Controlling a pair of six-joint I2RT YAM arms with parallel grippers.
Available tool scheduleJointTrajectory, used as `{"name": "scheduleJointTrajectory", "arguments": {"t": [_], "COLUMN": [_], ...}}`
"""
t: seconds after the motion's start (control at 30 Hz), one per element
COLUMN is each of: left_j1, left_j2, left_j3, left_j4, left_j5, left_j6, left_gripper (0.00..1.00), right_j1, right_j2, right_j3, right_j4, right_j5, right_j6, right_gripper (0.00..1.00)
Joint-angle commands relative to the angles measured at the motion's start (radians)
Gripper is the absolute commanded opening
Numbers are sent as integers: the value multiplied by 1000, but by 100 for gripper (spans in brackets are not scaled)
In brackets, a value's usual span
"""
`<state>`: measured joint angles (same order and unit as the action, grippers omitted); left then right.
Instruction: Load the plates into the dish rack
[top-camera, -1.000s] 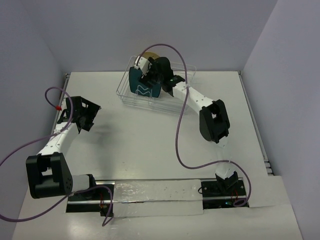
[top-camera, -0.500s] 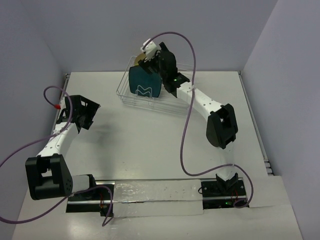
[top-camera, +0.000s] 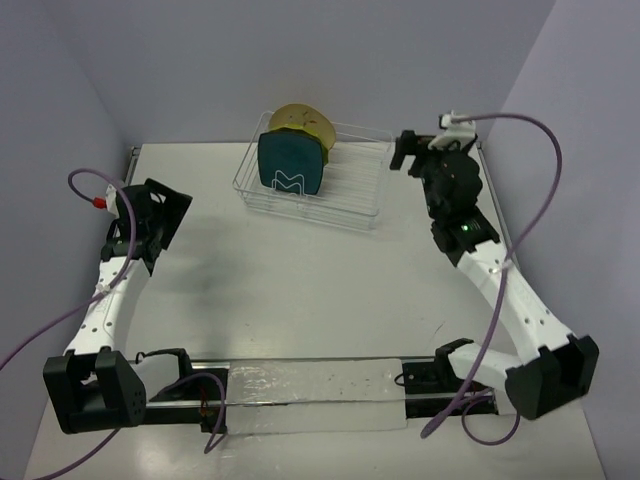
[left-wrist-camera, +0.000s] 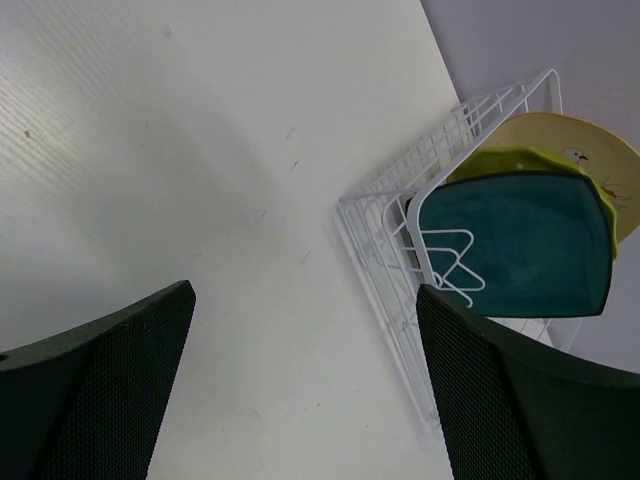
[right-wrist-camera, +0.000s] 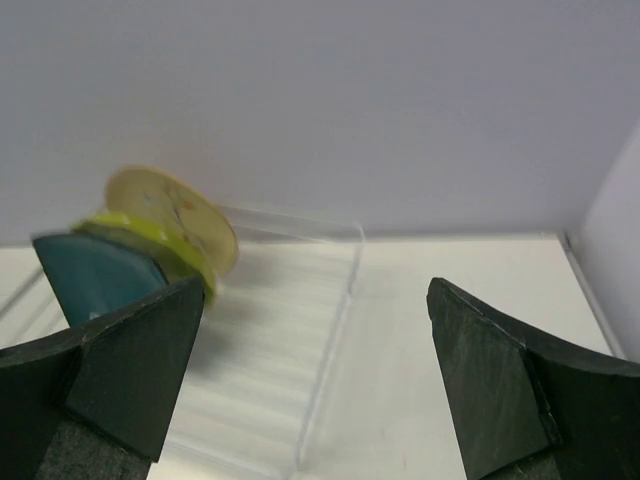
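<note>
**Evidently loaded: three plates in the rack, both tools empty**

The right tool (right-wrist-camera: 312, 300) is spread wide with nothing between its fingers. It hangs just off one short end of the dish rack (top-camera: 352, 190). From this tool the plates lie ahead and to the left, at the far end of the rack's long axis, with bare wire between the tool and them. The left tool (left-wrist-camera: 305, 300) is also wide and empty. It sits over the counter (top-camera: 300, 290), well apart from the rack, which lies ahead and to its right.

The count is three plates, one rack and two tools. All three plates stand on edge, one behind another, and lean a little. The dark teal plate (top-camera: 290, 170) is in front and the lime-green plate (left-wrist-camera: 520, 158) is behind it (little more than its rim shows). The beige plate (top-camera: 300, 118) is at the back and rises above the other two.

By my reading, no plate is left to fetch, so the loading looks finished. What remains is probably to pull the arms clear. The right tool is closer to the rack, so it should move off along the rack's length, away from the plates, to avoid catching the wire.
</note>
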<state>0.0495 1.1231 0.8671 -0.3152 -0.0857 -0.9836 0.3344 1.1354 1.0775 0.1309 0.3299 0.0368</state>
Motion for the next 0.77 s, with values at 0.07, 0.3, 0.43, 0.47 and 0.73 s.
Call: {"name": "scheduleJointTrajectory", "arguments": {"t": [0.07, 0.3, 0.43, 0.47, 0.73], "left_j1": [-93, -126, -126, -126, -127], "left_j2": [-104, -174, -203, -209, -225], "left_j3": [-31, -37, -39, -41, -51], "left_j4": [-35, -88, -93, -89, -93], "left_j5": [-81, -152, -177, -182, -192], "left_j6": [19, 49, 57, 61, 59], "left_gripper": [99, 99, 99, 99, 99], "right_j1": [-99, -130, -130, -132, -131], "right_j2": [-309, -539, -603, -621, -635], "right_j3": [-354, -508, -533, -531, -527], "right_j4": [-235, -390, -407, -414, -450], "right_j5": [83, 129, 133, 142, 183], "right_j6": [350, 560, 579, 574, 557], "right_gripper": [100, 100, 100, 100, 100]}}
